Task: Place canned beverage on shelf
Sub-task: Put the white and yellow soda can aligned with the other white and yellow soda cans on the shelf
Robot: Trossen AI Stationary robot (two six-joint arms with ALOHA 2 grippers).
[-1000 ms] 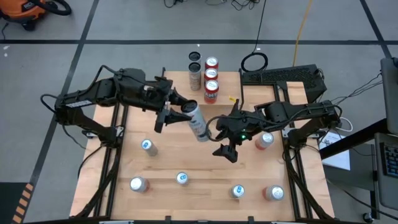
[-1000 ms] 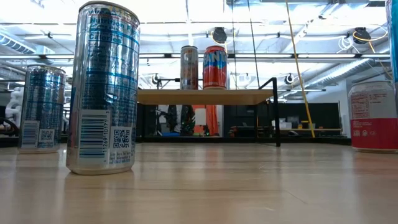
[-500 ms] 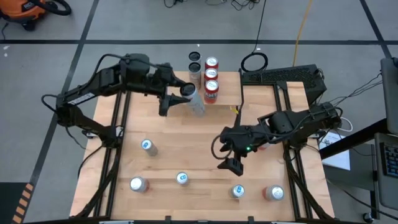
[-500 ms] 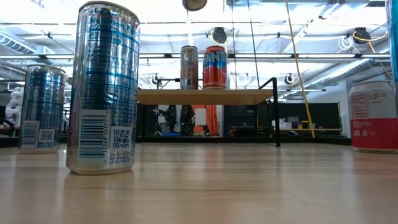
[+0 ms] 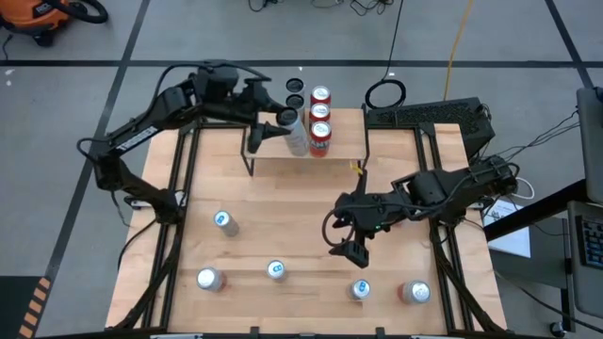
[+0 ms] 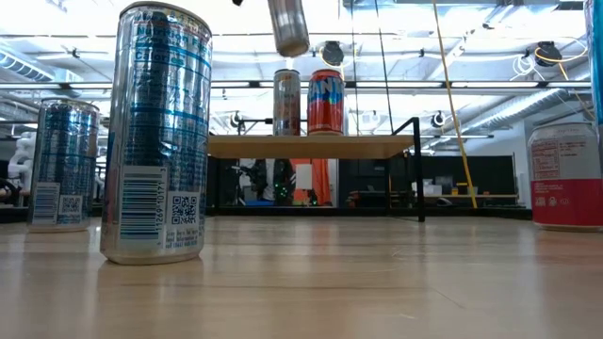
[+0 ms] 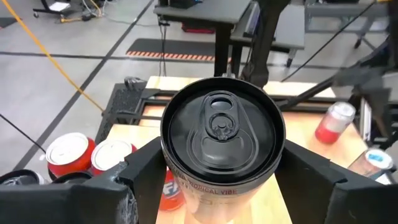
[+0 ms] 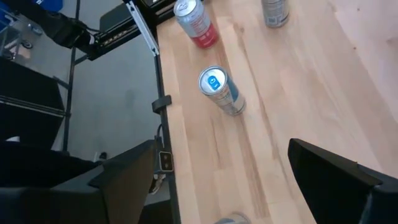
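1. My left gripper (image 5: 267, 130) pinches a tall silver can (image 5: 294, 131) between its two fingers, at the far end of the table (image 5: 283, 226)
2. From my left wrist camera the silver can (image 7: 222, 134) shows a black lid with a closed pull tab, and a pale silvery body with small dark print just under the rim; one dark finger (image 7: 149, 171) presses each side of it
3. From above, the can leans, its black top toward my gripper and its silver body slanting over the shelf (image 5: 283, 155)
4. The low view shows the can's silver bottom end (image 6: 287, 26) hanging in the air above the shelf (image 6: 311, 146), not touching the light wooden board
5. On the shelf stand a slim brownish can (image 6: 286, 102) and a red can (image 6: 326, 102), side by side; from above, red cans (image 5: 320, 118) line up just beside the one I hold
6. My right gripper (image 5: 345, 237) hovers with fingers spread wide and nothing between them, over the table's middle-right part
7. Below my right wrist camera stand a blue-topped can (image 8: 221, 91) and a red can (image 8: 195, 23) on the wood
8. More silver and blue cans (image 5: 224, 222) stand scattered over the near half of the table
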